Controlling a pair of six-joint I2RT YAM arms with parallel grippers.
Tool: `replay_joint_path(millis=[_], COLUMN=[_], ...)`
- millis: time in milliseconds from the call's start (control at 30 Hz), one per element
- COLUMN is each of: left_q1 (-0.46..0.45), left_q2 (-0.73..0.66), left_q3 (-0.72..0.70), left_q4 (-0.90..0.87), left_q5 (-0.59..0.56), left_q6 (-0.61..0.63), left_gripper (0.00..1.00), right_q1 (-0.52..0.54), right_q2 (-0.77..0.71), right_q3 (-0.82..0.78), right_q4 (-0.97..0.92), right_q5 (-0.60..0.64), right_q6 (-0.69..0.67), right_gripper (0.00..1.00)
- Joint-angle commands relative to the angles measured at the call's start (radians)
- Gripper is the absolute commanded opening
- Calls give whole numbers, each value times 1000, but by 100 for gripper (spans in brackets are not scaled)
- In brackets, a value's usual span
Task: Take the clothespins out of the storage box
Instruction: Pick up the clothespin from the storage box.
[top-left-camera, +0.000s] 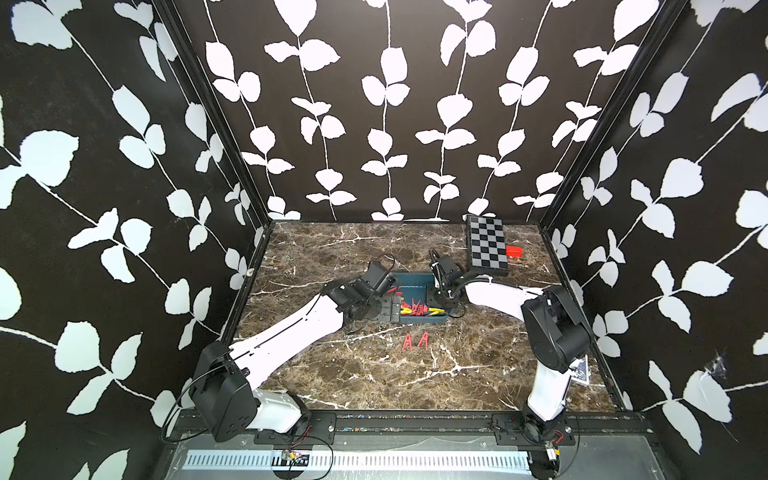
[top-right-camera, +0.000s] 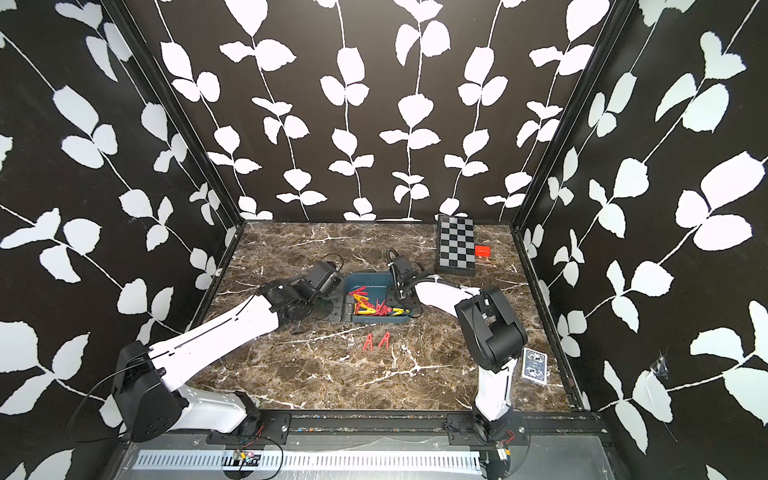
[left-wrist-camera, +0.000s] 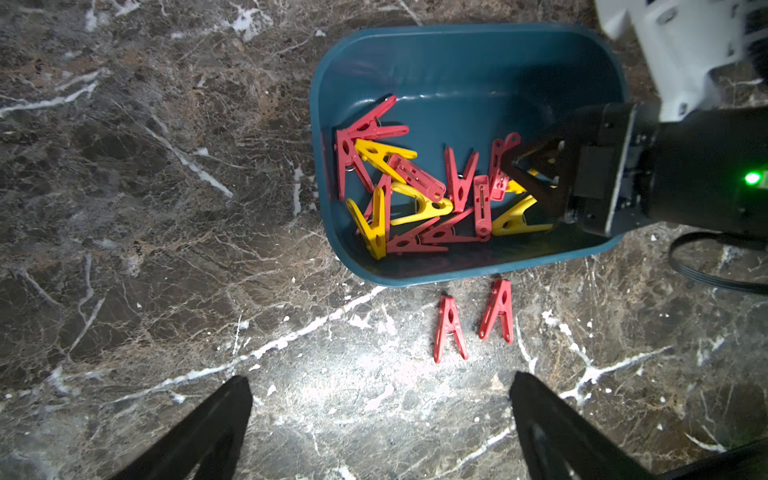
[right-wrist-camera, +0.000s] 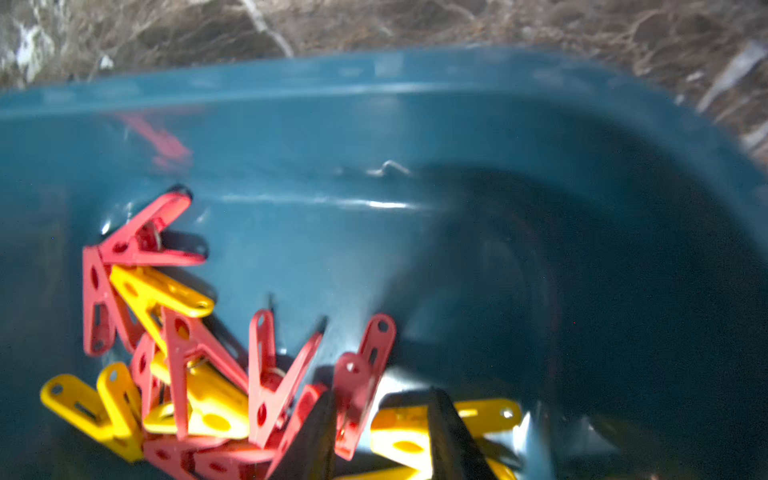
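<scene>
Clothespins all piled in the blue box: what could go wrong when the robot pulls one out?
1. The clothespins lie tangled, and the right gripper has a red peg and a yellow peg between its fingers, so it might lift two or drag neighbours along.
2. Nothing holds the storage box; the left gripper hangs open over the table, so the box could slide or tip.

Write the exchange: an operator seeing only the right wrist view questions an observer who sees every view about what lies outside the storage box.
Operator: Is anything out yet?
Observer: Two red clothespins lie on the table just outside the storage box.
Operator: And the left fingers?
Observer: Wide open, above bare table beside the box.
</scene>
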Motion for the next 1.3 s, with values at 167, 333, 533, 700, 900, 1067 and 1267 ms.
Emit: replay_joint_path(millis=[167, 333, 533, 700, 900, 1067, 1267], left_q1=[13, 17, 21, 24, 28, 34, 42], left_q2=[-1, -9, -23, -29, -30, -34, -38], left_q3=[17, 8, -8, -20, -32, -31, -32], left_q4=[-32, -33, -30, -18, -5, -6, -10], left_q5=[3, 3, 2, 7, 15, 14, 12], left_q6=[19, 18, 17, 16, 21, 27, 29], left_gripper=[99, 99, 99, 99, 99, 99, 99], right_q1=[-5, -5, -5, -5, -5, -2, 7], right_q2=[32, 42, 35, 14, 38, 79, 124], right_q3=[41, 56, 81, 96, 138, 172, 209], right_q4=[50, 58, 40, 10, -55, -101, -115], right_q5=[-43, -58, -57, -39, -6, 21, 23], right_q6=[17, 17, 9, 0, -6, -5, -15], right_gripper=[22, 9, 0, 0, 25, 30, 27])
